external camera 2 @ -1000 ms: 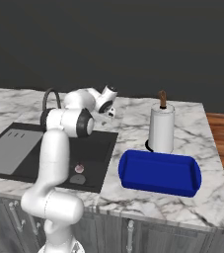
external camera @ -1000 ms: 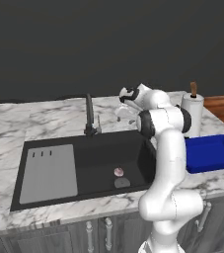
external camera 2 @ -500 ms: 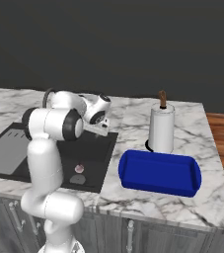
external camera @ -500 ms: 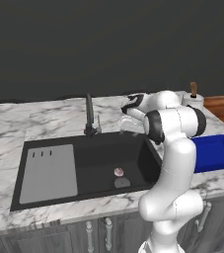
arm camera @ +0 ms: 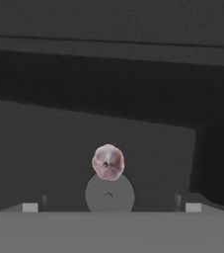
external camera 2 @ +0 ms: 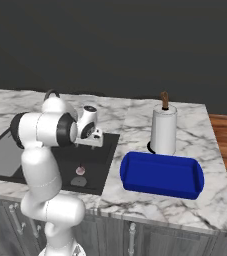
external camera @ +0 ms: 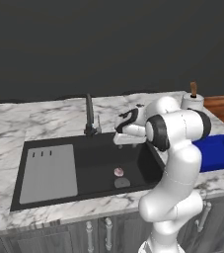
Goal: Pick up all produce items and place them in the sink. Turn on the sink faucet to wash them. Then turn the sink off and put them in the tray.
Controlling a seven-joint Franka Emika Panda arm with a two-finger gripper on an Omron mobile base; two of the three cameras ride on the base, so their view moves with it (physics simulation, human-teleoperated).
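**A:** ok so where's the pincer [arm camera: 111, 207] at? Hand view has the two tips sitting far apart at the bottom, nothing between them, so it's wide open and empty.

**B:** yep, and in the left base view the pincer [external camera: 125, 129] hangs over the back right part of the sink [external camera: 148, 168], up above the basin, just right of the sink faucet [external camera: 90, 114]. Not touching either as far as I can tell.

**A:** and the garlic-looking bulb [arm camera: 107, 162]? I see it down on the basin floor, right at the edge of the round drain [arm camera: 109, 194].

**B:** same from the side, the bulb [external camera: 118, 171] is just behind the drain [external camera: 122, 182], below the hand. Grey drainboard panel [external camera: 49, 172] takes the left half of the sink.

**A:** right base view puts the blue tray [external camera 2: 162, 175] on the marble worktop [external camera 2: 135, 117] right of the sink, well apart from the bulb.

**B:** paper towel roll [external camera 2: 164, 129] stands upright just behind the tray.
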